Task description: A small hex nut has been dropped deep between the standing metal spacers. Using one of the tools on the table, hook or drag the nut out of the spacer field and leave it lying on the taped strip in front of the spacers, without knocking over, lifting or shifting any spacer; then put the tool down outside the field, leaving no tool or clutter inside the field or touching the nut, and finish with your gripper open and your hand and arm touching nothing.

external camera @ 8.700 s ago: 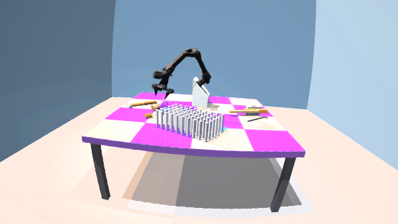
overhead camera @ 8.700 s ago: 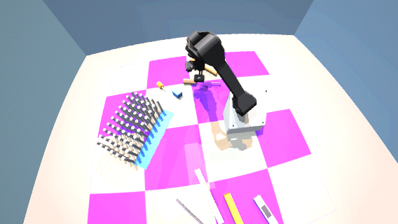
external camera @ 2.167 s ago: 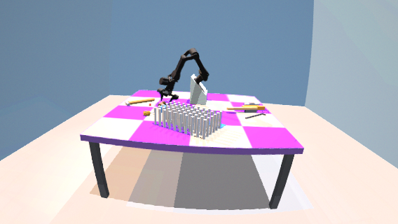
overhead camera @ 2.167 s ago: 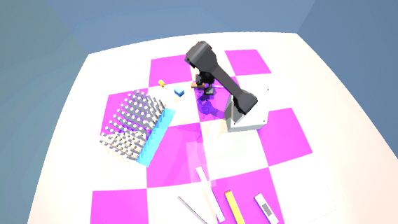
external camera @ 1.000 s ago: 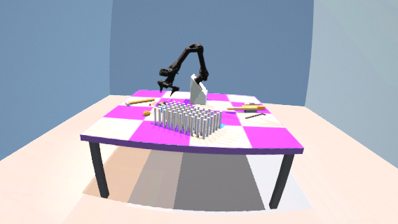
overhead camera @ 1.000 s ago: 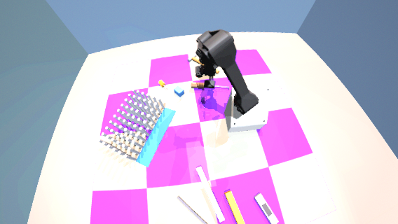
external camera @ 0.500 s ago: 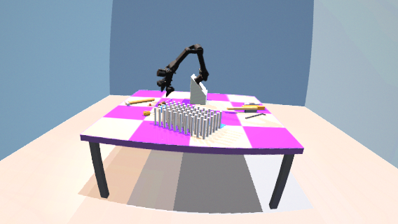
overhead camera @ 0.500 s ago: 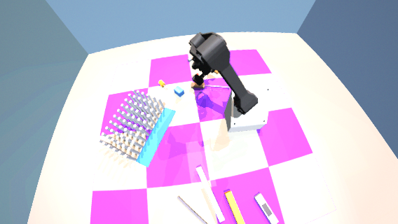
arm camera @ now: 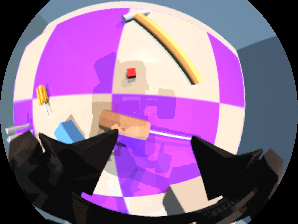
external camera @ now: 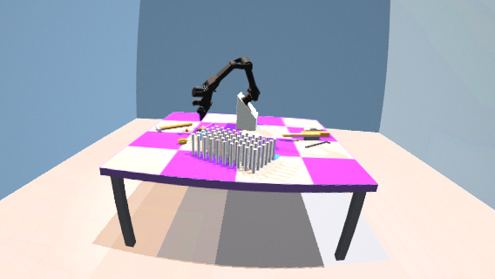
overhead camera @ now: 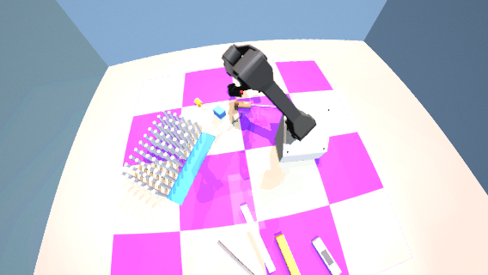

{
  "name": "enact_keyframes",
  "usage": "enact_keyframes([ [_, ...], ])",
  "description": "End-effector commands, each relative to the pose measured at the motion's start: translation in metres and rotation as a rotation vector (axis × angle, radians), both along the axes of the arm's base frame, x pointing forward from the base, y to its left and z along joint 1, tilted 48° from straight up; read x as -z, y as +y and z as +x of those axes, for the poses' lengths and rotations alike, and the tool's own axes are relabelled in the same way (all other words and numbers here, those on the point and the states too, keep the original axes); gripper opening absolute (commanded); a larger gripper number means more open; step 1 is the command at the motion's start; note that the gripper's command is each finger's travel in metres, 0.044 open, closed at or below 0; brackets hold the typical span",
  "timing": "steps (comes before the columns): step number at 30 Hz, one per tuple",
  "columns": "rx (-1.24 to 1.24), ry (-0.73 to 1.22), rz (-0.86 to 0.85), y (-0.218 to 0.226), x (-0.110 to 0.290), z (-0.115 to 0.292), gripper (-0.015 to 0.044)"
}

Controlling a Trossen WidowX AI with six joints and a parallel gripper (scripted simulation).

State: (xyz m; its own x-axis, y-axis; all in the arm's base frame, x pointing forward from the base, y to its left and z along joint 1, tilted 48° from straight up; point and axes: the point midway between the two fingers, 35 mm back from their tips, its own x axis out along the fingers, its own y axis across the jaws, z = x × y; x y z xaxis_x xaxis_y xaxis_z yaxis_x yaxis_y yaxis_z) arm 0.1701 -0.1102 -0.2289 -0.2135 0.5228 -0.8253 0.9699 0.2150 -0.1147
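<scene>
My gripper (overhead camera: 234,91) (external camera: 201,110) (arm camera: 156,136) is open and empty. It hangs above a hook tool with a short wooden handle (overhead camera: 243,104) (arm camera: 124,123) and a thin wire shaft; the tool lies on the table behind the spacer field, and the fingers do not touch it. The standing grey metal spacers (overhead camera: 165,148) (external camera: 233,146) form a dense block at the left. The cyan taped strip (overhead camera: 192,168) runs along their front side. The hex nut is hidden among the spacers in every view.
A blue cube (overhead camera: 219,112) (arm camera: 67,131) and a small yellow piece (overhead camera: 198,101) (arm camera: 43,94) lie between the tool and the spacers. A small red piece (arm camera: 131,72) and a hammer with a long yellow handle (arm camera: 169,46) (external camera: 174,126) lie farther off. More tools lie at the near edge: a white bar (overhead camera: 257,236), a yellow bar (overhead camera: 287,253), a thin rod (overhead camera: 234,258).
</scene>
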Motion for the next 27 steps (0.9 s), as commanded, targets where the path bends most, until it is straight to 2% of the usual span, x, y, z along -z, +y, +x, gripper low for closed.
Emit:
enact_keyframes([
  [1, 0.567, 0.518, -0.198, 0.004, 0.004, 0.022, 0.044],
  [23, 1.319, 1.082, -0.578, 0.009, -0.001, 0.048, 0.044],
  [27, 1.328, 1.087, -0.582, 0.009, -0.001, 0.049, 0.044],
])
